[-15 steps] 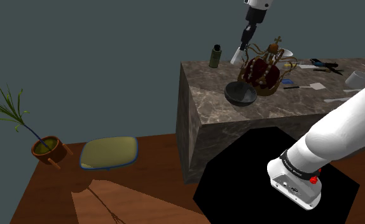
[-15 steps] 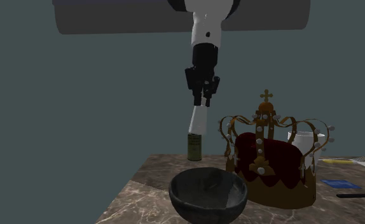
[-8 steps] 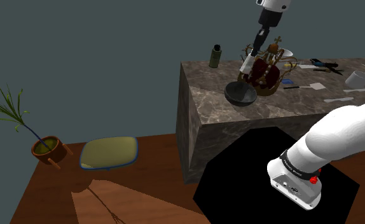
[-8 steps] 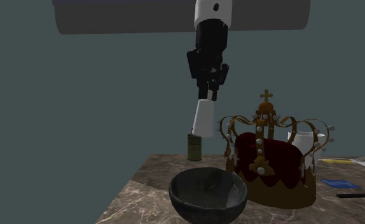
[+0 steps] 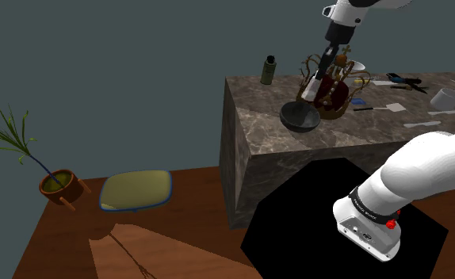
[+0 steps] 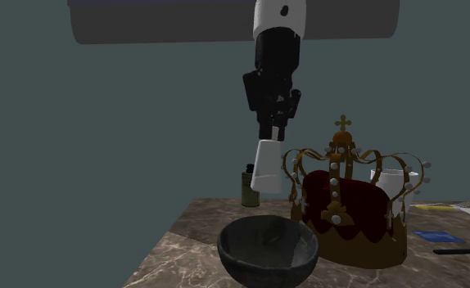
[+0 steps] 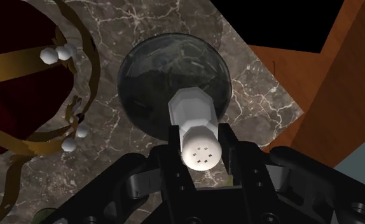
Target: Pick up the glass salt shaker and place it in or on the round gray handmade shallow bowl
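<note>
Over at the shoulder view's left, a potted plant [image 5: 59, 184] and a yellowish cushion [image 5: 135, 189] are parked on the wooden floor [image 5: 186, 238], well apart from the marble counter [image 5: 258, 131]. A small green bottle [image 5: 268, 70] is stood at the counter's far left corner. The dark round bowl [image 6: 268, 245] is sat near the left edge. The white salt shaker [image 6: 267, 168] is pinched by its cap end in the gripper [image 6: 272, 135] and held tilted in the air over the bowl, clear of it. A red and gold crown [image 6: 352, 204] is set just beside the bowl.
</note>
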Action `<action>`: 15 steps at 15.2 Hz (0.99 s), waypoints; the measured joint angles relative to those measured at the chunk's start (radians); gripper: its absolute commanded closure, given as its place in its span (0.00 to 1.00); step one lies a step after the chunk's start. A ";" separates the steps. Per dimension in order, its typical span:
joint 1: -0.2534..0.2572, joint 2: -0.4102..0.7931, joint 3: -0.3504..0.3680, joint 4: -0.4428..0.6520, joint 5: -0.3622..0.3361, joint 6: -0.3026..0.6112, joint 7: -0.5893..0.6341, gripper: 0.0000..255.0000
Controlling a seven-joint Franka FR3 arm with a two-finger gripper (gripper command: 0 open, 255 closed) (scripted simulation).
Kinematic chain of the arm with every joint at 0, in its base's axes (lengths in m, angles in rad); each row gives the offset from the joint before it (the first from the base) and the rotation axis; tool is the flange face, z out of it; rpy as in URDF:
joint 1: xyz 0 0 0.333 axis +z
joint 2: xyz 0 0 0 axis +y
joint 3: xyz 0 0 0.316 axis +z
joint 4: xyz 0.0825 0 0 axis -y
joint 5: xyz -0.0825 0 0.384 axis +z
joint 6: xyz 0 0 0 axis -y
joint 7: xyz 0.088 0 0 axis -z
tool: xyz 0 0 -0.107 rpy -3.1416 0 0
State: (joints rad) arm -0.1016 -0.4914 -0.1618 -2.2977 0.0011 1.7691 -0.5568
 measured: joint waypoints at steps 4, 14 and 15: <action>-0.001 0.000 -0.001 -0.051 -0.001 0.050 -0.001 1.00; -0.001 0.034 -0.009 -0.166 0.001 0.199 -0.012 1.00; -0.001 0.036 -0.010 -0.173 0.000 0.208 -0.013 1.00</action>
State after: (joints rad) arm -0.1026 -0.4557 -0.1718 -2.4712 0.0014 1.9772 -0.5697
